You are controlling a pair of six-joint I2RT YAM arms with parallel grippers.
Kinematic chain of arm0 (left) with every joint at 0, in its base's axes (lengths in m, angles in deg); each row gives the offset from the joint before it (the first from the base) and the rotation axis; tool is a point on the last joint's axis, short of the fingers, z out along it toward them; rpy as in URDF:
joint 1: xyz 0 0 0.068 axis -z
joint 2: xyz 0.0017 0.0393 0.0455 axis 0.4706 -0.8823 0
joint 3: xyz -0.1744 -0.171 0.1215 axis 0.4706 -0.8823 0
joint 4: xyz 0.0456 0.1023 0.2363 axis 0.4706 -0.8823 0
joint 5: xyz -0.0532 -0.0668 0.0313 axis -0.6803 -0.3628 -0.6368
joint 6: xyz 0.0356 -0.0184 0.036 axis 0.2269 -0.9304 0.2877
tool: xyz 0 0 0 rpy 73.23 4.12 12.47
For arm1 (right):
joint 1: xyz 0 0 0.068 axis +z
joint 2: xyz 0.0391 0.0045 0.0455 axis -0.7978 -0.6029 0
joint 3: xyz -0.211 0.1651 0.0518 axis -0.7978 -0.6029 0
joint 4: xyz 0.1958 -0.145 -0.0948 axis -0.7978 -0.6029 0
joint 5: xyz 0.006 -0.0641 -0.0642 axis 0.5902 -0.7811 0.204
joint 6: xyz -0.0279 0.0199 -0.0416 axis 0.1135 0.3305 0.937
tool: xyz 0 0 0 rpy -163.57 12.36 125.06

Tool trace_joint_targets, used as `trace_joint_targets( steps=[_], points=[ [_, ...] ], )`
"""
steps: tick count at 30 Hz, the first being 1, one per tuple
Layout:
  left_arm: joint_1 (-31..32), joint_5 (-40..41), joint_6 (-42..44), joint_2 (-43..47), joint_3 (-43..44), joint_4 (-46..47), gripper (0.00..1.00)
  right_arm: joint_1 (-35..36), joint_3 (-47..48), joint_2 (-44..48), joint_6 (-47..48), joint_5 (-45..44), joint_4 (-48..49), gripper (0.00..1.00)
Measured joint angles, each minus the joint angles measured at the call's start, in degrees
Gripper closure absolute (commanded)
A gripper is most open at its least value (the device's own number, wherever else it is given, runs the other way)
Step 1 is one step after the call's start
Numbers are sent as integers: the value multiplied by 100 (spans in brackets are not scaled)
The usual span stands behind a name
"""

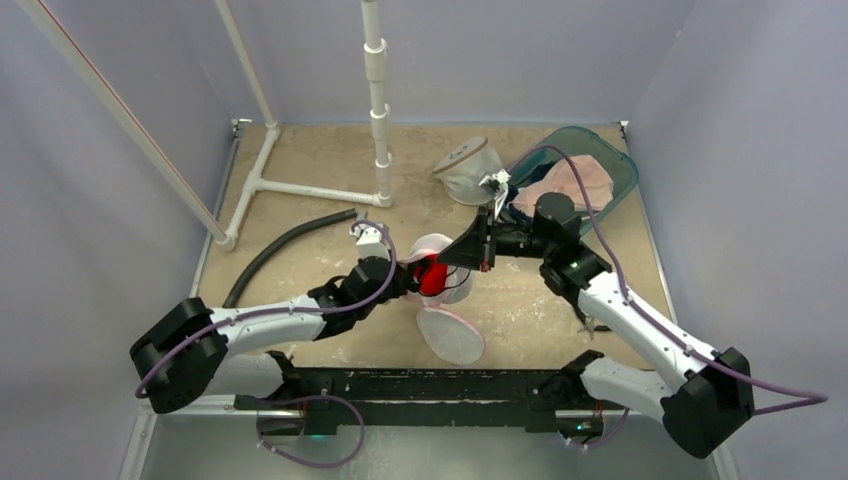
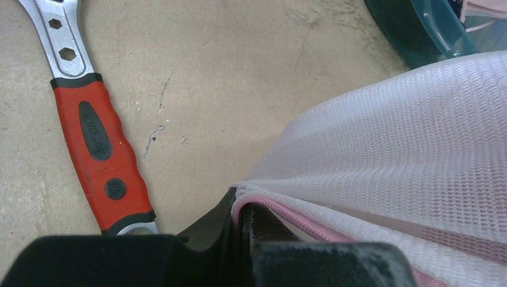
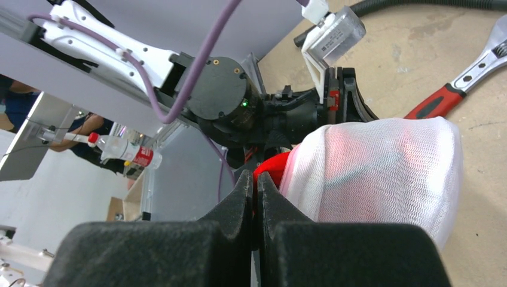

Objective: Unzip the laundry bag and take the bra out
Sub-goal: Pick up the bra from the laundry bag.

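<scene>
The white mesh laundry bag (image 1: 447, 252) is held up mid-table between both arms. My left gripper (image 2: 242, 200) is shut on the bag's edge, right at its pink zipper (image 2: 299, 221); in the top view the left gripper (image 1: 410, 274) is on the bag's left side. A red bra (image 1: 431, 276) shows at the bag's opening. My right gripper (image 3: 256, 179) is shut on a fold of this red bra (image 3: 272, 170), beside the bulging mesh bag (image 3: 382, 173). From above, the right gripper (image 1: 447, 262) comes in from the right.
A red-handled wrench (image 2: 98, 143) lies on the table beside the bag. A flat round white mesh piece (image 1: 450, 336) lies near the front. A teal bin (image 1: 620, 165) with pink clothes and a grey cup-shaped item (image 1: 466, 170) are at the back right. White pipes (image 1: 378, 110) and a black hose (image 1: 285, 245) stand on the left.
</scene>
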Motion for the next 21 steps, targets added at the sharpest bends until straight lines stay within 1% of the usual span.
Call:
trace_joint_targets(
  steps=[7,10,13,14,17,18,20,21],
  points=[
    [15,-33,0,94,0,107,100,-175,-50,269,-341,28,409,100],
    [28,-59,0,219,0,103,100,-297,-310,474,-603,28,828,100],
    [28,-111,0,435,-2,81,100,-446,-750,765,-1075,13,1585,100],
    [28,-153,2,538,-13,70,95,-481,-874,848,-1226,2,1827,100],
    [28,-260,4,942,-92,15,66,-514,-955,903,-1394,-55,2142,100],
    [28,-286,15,1067,-118,-9,58,-514,-955,903,-1373,-118,2144,100],
    [24,-350,4,1373,-155,-120,48,-514,-955,905,-1255,-216,2052,100],
    [24,-365,-4,1526,-157,-190,46,-514,-955,905,-1189,-291,1971,100]
  ],
)
